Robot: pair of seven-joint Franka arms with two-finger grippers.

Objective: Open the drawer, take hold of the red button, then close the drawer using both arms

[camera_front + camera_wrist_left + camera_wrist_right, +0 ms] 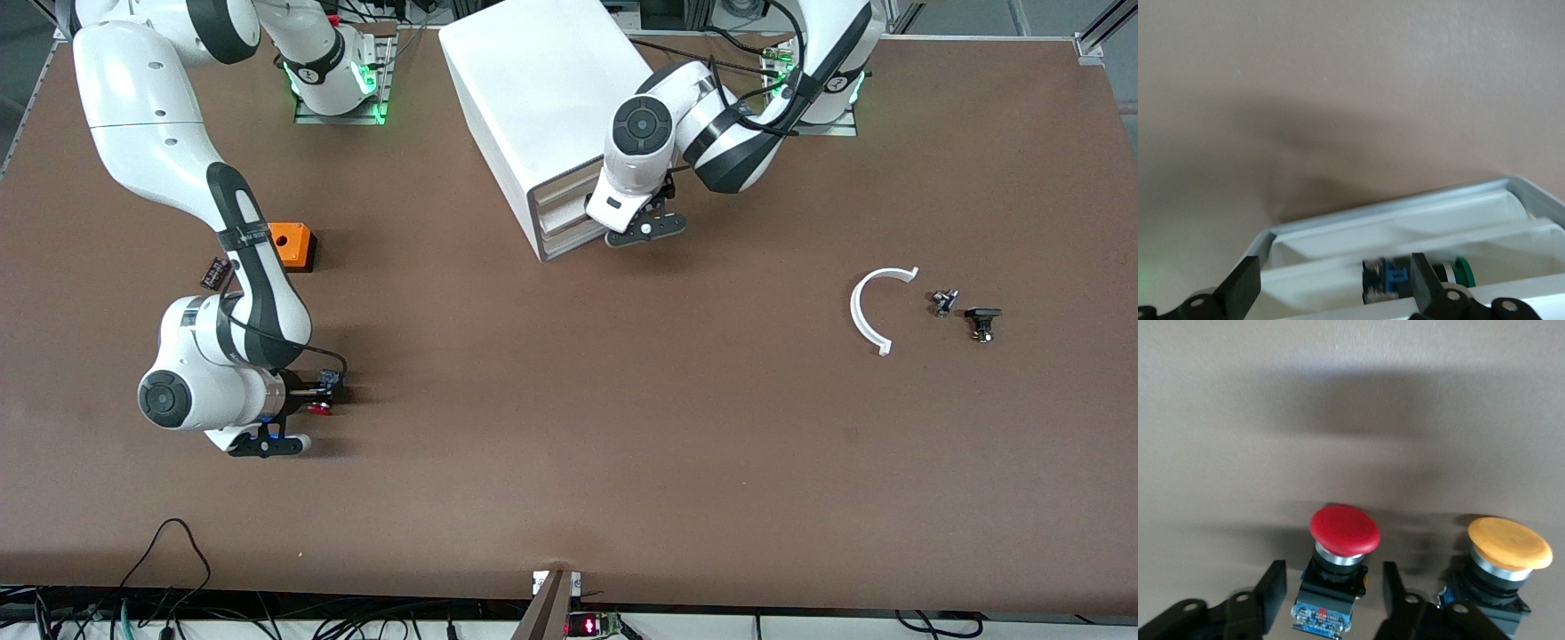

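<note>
The red-capped button [1343, 532] lies on its side on the table between the fingers of my right gripper [1331, 590], which is open with a gap on each side of the black-and-blue body. It also shows in the front view [320, 409], at my right gripper [311, 400]. My left gripper [1335, 287] is open over a white drawer tray [1438, 220] that holds a blue-and-black button with a green cap [1463, 272]. In the front view my left gripper [613, 222] is at the front of the white cabinet [533, 89]; its hand hides which drawer is open.
An orange-yellow button [1508, 547] lies close beside the red one. An orange box with a hole [293, 244] and a small black part [216, 271] lie by the right arm. A white curved strip [876, 307] and two small black parts [944, 302] [982, 322] lie toward the left arm's end.
</note>
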